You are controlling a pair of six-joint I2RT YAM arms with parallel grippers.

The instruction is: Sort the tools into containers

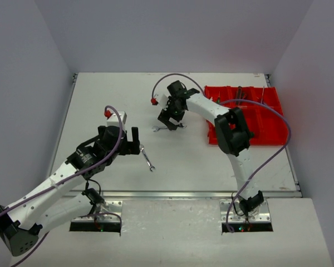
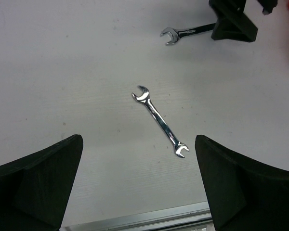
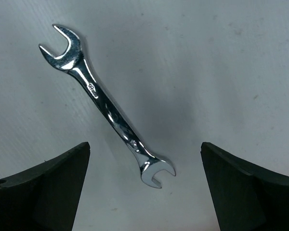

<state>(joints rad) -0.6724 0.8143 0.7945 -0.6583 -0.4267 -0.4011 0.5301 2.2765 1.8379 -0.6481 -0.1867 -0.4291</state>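
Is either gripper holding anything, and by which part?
Nothing is held. The left gripper is open by the near wrench, the right gripper open over the far wrench; both lie on the table.

The top camera looks down from above and behind the arms and takes in the whole bench (image 1: 100, 100). The left wrist camera faces down past the left gripper (image 2: 137, 140), from some height, at the near wrench (image 2: 160, 121). The right wrist camera hangs much closer over the far wrench (image 3: 107, 107), which also shows at the top edge of the left wrist view.
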